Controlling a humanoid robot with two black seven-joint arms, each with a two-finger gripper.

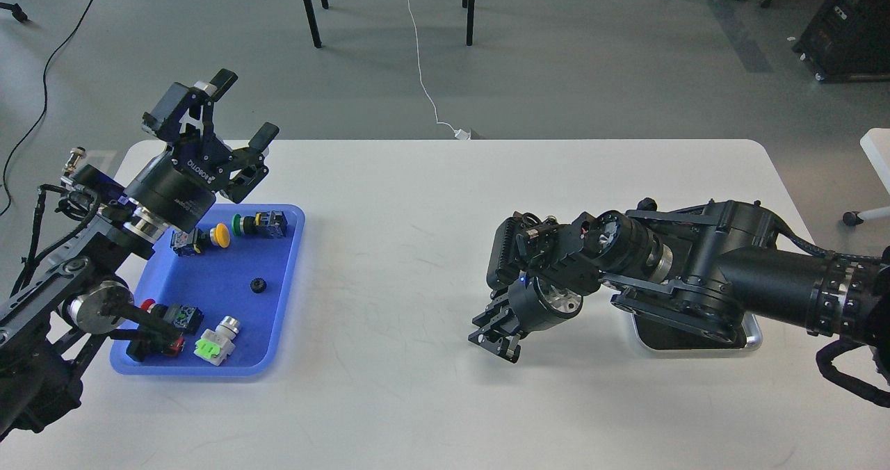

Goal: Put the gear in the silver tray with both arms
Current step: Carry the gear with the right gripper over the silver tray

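Observation:
The silver tray (752, 339) lies at the right of the table, mostly hidden under my right arm. My right gripper (495, 338) is left of the tray, pointing down at the bare tabletop. Its fingers are dark and bunched, so I cannot tell whether they hold anything. A small black gear (258, 285) lies in the blue tray (285, 261) at the left. My left gripper (240, 112) is raised over the blue tray's far left corner, open and empty.
The blue tray also holds several push-button switches: a yellow one (220, 234), a green one (240, 224), a red one (147, 306) and a white and green one (215, 343). Chair legs and cables are on the floor beyond the table.

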